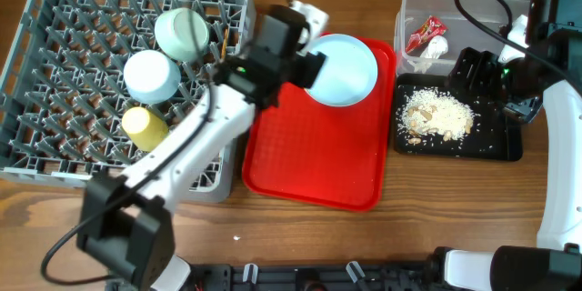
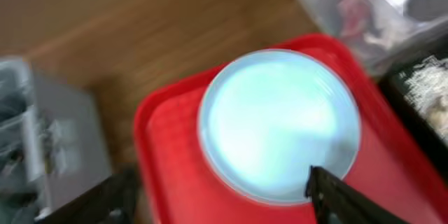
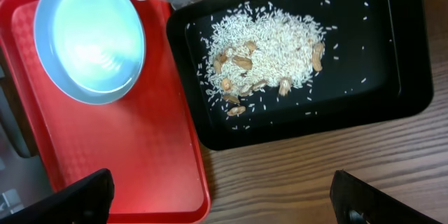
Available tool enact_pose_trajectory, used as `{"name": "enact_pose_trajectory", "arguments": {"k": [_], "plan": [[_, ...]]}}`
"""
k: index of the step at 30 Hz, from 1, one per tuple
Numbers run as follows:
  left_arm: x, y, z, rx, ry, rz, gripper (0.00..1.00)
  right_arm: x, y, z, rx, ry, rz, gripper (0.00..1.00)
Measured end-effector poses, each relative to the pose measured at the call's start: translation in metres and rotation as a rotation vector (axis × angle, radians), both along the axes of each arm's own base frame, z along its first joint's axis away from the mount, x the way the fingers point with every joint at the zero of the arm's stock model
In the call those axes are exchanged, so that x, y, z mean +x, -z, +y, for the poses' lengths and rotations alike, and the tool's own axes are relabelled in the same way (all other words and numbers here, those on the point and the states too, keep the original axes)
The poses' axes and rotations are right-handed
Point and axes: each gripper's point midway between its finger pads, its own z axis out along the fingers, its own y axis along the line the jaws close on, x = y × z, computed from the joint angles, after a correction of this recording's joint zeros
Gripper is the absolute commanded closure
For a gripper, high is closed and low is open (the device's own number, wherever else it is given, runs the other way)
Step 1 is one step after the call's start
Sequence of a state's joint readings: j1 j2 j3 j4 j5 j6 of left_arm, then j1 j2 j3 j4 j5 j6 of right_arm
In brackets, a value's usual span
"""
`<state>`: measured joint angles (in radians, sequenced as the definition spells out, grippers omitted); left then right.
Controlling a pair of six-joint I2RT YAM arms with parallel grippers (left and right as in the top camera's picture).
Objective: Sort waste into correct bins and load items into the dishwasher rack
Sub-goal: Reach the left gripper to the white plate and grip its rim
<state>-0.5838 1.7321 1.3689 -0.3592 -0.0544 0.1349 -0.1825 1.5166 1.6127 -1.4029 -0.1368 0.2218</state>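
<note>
The pale blue plate (image 1: 346,71) lies at the far end of the red serving tray (image 1: 314,159). My left gripper (image 1: 305,65) hovers open at the plate's left edge, and in the left wrist view its fingers (image 2: 224,203) straddle the near rim of the plate (image 2: 280,122). The grey rack (image 1: 55,82) holds two pale bowls (image 1: 182,32) (image 1: 152,75) and the yellow cup (image 1: 144,125). The clear tub (image 1: 414,5) holds the red wrapper (image 1: 426,32) and the tissue (image 1: 437,48). The black tray (image 1: 496,141) holds the food scraps (image 1: 436,114). My right gripper (image 1: 473,73) is open and empty over the black tray's far edge. I cannot make out the fork.
In the right wrist view the open fingers (image 3: 224,206) frame bare wood, with the scraps (image 3: 266,42) in the black tray (image 3: 392,91), the plate (image 3: 89,36) and the red tray (image 3: 119,154) beyond. My left arm crosses the rack's right corner. Cables hang over the clear tub.
</note>
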Motion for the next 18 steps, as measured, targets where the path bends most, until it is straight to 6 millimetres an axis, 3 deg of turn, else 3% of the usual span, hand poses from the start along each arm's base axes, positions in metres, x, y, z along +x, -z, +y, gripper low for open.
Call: {"name": "enact_pose_trajectory", "arguments": {"k": [3, 7, 10, 14, 18], "plan": [[-0.004, 0.027, -0.029, 0.024, 0.065, 0.015, 0.15, 0.000, 0.000, 0.000, 0.000, 0.000, -0.001, 0.00], [-0.017, 0.083, -0.063, 0.077, 0.141, 0.076, 0.12, 0.000, 0.000, 0.000, 0.000, 0.000, -0.001, 0.00], [-0.032, 0.114, -0.078, 0.114, 0.184, 0.123, 0.13, 0.000, 0.000, 0.000, 0.000, 0.000, -0.001, 0.00], [-0.041, 0.142, -0.081, 0.153, 0.201, 0.175, 0.15, 0.000, 0.000, 0.000, 0.000, 0.000, -0.001, 0.00], [-0.048, 0.154, -0.074, 0.187, 0.200, 0.219, 0.16, 0.000, 0.000, 0.000, 0.000, 0.000, -0.001, 0.00]]}}
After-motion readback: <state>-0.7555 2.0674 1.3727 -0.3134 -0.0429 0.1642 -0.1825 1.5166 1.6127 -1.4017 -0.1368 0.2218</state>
